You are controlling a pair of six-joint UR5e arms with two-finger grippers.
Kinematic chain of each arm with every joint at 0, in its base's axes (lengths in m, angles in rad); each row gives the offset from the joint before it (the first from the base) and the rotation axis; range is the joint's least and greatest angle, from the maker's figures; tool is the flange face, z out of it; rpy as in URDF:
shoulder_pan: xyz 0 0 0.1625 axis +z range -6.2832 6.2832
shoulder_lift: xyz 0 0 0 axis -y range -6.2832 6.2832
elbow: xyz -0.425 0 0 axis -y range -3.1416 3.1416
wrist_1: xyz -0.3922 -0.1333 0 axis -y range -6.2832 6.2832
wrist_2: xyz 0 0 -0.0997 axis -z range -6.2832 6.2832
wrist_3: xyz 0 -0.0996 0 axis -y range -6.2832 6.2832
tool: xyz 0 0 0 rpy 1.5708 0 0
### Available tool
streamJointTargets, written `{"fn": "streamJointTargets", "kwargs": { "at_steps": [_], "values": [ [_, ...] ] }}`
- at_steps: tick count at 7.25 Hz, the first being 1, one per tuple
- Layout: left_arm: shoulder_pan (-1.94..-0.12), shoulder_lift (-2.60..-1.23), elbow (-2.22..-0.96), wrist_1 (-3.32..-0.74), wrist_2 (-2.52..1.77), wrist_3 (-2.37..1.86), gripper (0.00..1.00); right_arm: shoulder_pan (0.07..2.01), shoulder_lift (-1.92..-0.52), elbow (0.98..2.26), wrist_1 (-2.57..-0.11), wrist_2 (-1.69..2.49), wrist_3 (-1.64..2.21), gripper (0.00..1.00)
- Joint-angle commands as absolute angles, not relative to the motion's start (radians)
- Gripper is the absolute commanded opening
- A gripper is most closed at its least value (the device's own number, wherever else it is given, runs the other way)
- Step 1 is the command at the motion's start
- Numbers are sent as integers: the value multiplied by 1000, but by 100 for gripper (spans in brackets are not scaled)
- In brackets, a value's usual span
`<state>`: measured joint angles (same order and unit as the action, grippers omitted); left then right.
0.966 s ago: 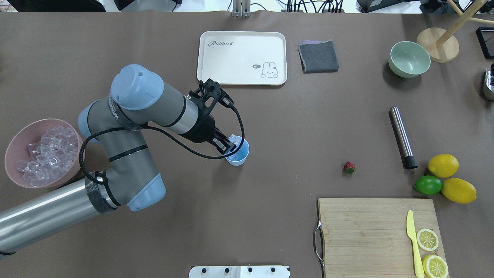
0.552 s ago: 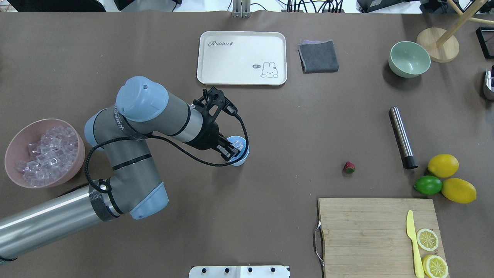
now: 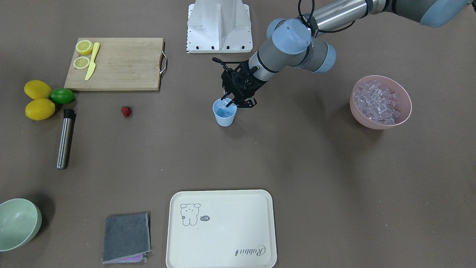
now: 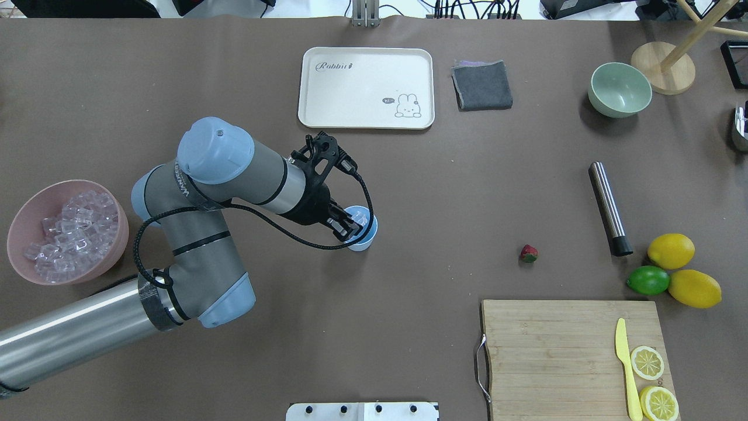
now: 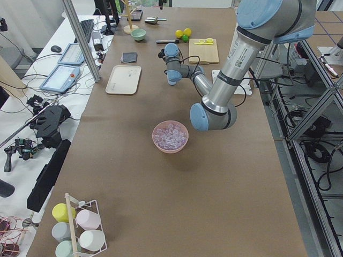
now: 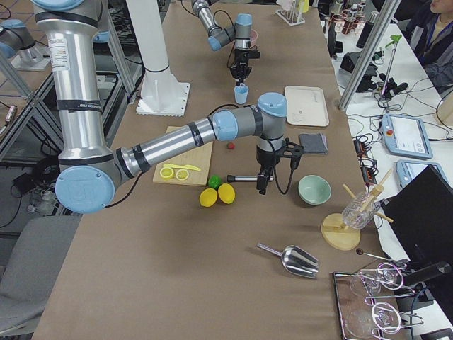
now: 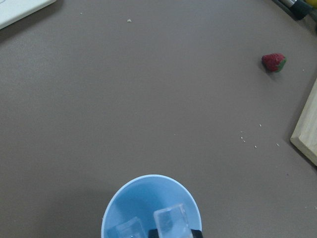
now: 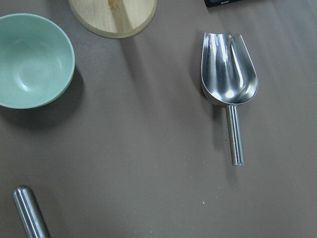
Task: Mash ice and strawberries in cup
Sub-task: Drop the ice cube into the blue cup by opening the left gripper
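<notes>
Left wrist-mounted shows your left gripper opening to let the ice go at the cup mouth — the cubes are likely hard, light and slick, so pinch flat opposite faces squarely; the right gripper is wide open and empty.

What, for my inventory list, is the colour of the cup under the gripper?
Light blue, plain with no pattern; the cup shows best in the front-facing view.

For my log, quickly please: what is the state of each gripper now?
Left gripper: opening to let the ice go at the cup mouth.
Right gripper: wide open and empty.
</notes>
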<state>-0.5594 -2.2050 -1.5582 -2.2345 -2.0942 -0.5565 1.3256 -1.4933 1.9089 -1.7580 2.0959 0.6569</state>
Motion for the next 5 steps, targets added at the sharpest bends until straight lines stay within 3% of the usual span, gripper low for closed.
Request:
{"fn": "streamJointTargets", "kwargs": {
  "at_steps": [1,5],
  "values": [
    [-575,-2203,-1560,-2247,-2095,-557,94,1325,-1491,1907,-1758,2095,657,100],
    [-749,-2134,-1591,-2273,-2285,-539,97,1325,-1486,1910,-1758,2108,658,100]
  ]
}}
